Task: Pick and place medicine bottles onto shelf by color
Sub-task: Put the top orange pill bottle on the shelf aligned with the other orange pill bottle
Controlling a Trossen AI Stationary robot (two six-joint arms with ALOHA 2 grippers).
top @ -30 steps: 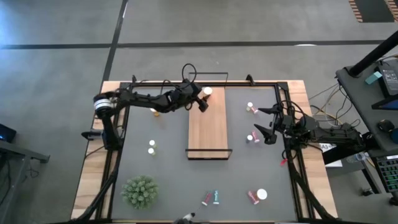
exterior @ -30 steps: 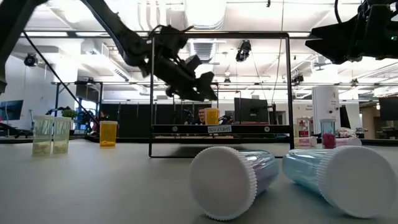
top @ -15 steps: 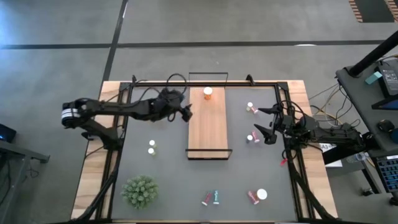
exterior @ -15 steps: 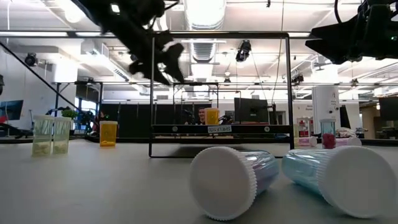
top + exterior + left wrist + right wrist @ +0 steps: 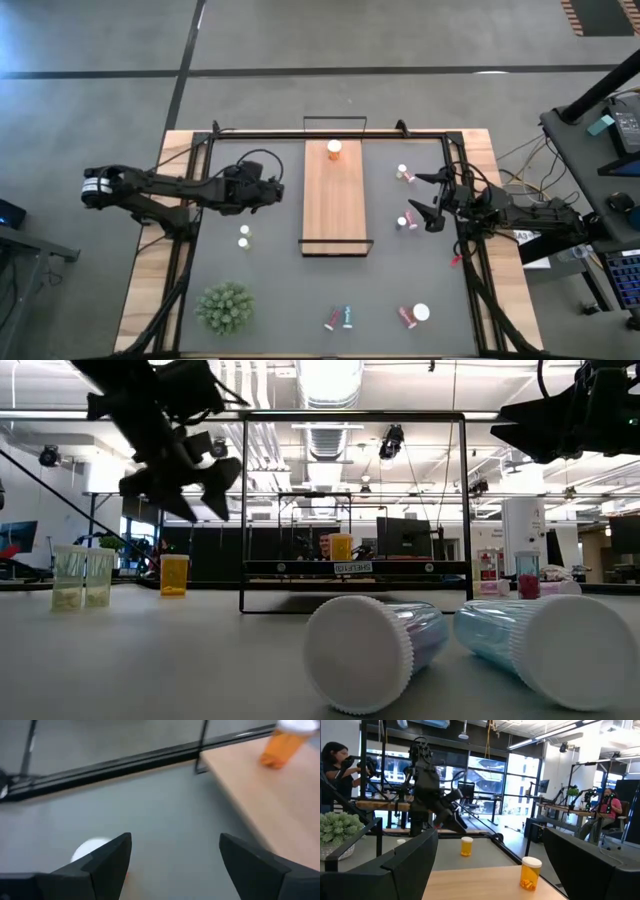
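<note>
place: probably lab | cues: ceiling ducts point(image 5: 330, 435), desks with monitors point(image 5: 403, 537)

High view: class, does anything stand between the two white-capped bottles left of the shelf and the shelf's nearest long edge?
Nothing visible does. Only bare table lies between the bottles and the shelf; its wire frame is only at the short ends. The left tool hovers open, off that line.
</note>
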